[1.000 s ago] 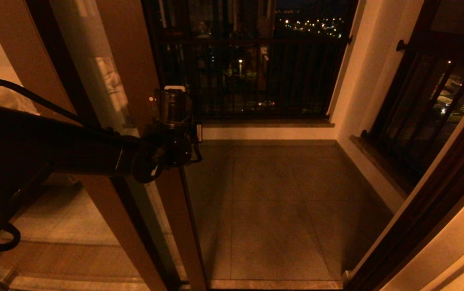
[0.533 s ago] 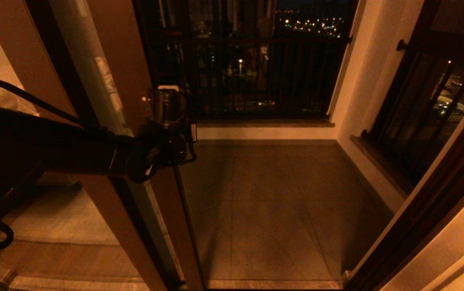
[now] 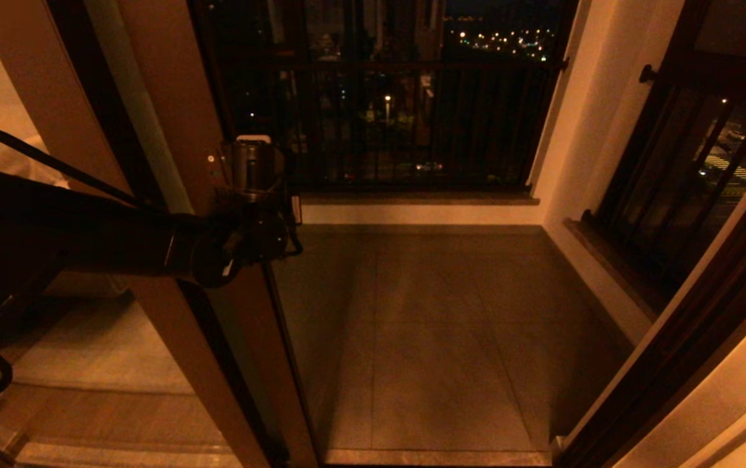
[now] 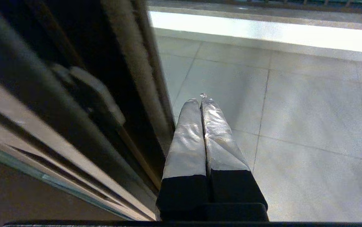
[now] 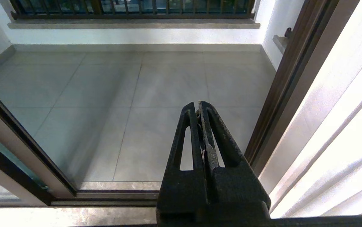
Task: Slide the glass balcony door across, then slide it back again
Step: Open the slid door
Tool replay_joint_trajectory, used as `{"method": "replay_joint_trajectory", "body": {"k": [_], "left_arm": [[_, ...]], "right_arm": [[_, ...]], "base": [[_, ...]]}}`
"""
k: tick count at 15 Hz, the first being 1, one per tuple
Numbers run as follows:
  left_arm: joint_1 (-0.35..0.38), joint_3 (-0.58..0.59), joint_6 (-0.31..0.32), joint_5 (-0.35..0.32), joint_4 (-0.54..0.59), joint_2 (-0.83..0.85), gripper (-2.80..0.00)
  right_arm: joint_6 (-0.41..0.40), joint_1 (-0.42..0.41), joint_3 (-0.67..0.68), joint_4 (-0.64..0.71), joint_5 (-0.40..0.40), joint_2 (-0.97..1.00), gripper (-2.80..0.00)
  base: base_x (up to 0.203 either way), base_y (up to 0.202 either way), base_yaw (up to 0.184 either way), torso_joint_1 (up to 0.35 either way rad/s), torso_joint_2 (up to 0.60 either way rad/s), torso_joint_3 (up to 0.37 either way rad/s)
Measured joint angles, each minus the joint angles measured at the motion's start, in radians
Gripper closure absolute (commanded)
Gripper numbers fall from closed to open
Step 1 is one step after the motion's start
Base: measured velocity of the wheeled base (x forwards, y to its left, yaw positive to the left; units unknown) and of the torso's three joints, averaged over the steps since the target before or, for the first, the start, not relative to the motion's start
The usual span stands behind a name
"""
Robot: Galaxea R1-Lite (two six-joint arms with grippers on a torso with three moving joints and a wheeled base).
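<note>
The glass balcony door stands at the left, a tall glass panel in a dark brown frame, partly slid aside. My left arm reaches across it from the left. The left gripper is shut, with nothing between its silver-wrapped fingers, which lie along the leading edge of the door. A pale handle shows on the stile beside them. My right gripper is shut and empty, hanging over the threshold near the right jamb, apart from the door. It does not show in the head view.
The doorway opens onto a tiled balcony floor with a dark railing at the far side. The brown right jamb and a pale wall bound the opening. The floor track runs along the threshold.
The door's leading edge and my left arm have both moved to the left, so the opening is wider. The left gripper stays shut.
</note>
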Motion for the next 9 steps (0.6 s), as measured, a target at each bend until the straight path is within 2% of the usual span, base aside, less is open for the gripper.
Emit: {"method": "replay_joint_trajectory", "body": {"k": [9], "left_arm": [[0.029, 0.031, 0.001, -0.014, -0.024, -0.012, 0.00]], "right_arm": [[0.000, 0.000, 0.000, 0.000, 0.000, 0.000, 0.00]], "base": [[0.000, 0.000, 0.000, 0.000, 0.00, 0.000]]}}
